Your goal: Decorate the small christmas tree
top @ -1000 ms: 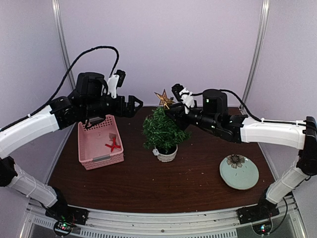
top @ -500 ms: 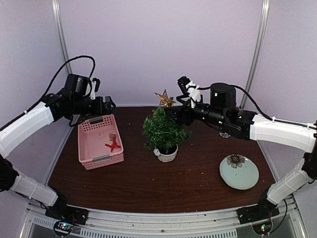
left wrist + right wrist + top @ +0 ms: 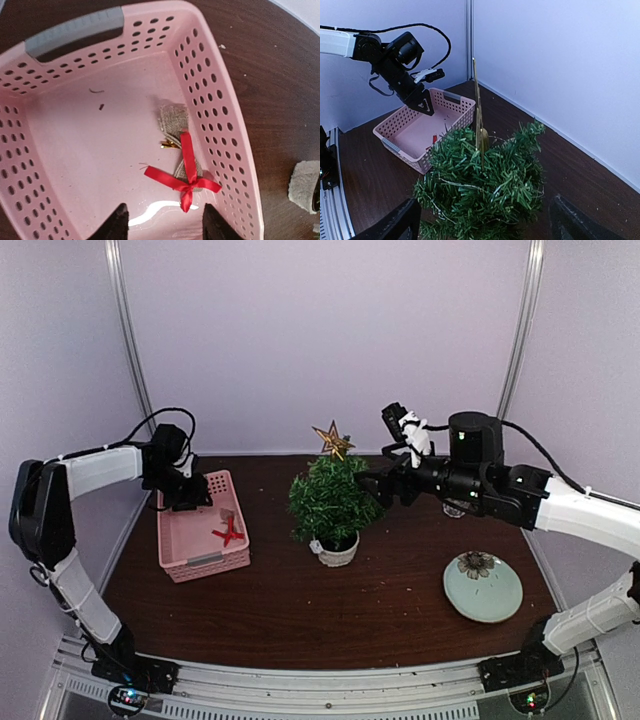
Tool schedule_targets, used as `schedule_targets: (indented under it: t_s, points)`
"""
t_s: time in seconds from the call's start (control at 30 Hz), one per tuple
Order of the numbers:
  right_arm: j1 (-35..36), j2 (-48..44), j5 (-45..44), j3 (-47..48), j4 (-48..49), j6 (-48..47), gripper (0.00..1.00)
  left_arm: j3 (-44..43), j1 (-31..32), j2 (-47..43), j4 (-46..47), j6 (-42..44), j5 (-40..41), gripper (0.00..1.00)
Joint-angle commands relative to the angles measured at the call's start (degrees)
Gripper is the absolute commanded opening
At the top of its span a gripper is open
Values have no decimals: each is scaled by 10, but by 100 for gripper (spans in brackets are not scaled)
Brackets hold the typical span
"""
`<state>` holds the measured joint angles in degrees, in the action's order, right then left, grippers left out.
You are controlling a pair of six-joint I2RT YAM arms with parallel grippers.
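Grippers both gape, I see: red bow [image 3: 186, 182] beneath the left gripper [image 3: 164, 222], small christmas tree [image 3: 485, 180] before the right gripper [image 3: 485, 220].

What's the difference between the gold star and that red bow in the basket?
The gold star stands upright on top of the small christmas tree; the red bow lies flat on the floor of the pink basket. The star is gold and pointed, the bow red ribbon with trailing ends. Both look like tree decorations.
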<state>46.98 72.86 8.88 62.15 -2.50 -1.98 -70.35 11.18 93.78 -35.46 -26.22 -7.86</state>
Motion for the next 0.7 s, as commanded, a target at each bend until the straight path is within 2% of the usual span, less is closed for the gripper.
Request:
schedule_targets:
  t_s: [0.0,0.13,0.4,0.57,0.67]
  points:
    - [-2,-33,-30,-12,-56,19,92,-48,-3,77,28,29,-36,42]
    - [-2,-44,-38,-13,-81,20,92,-74,-3,138,64,23,-47,39]
    - [-2,-56,-48,-11,-99,45,92,-139,-3,231,74,28,-38,39]
    - [-2,-63,-53,-9,-110,44,92,-152,-3,256,65,28,-29,37]
    - [-2,-67,-56,-10,-113,44,92,-152,-4,260,55,29,-36,31]
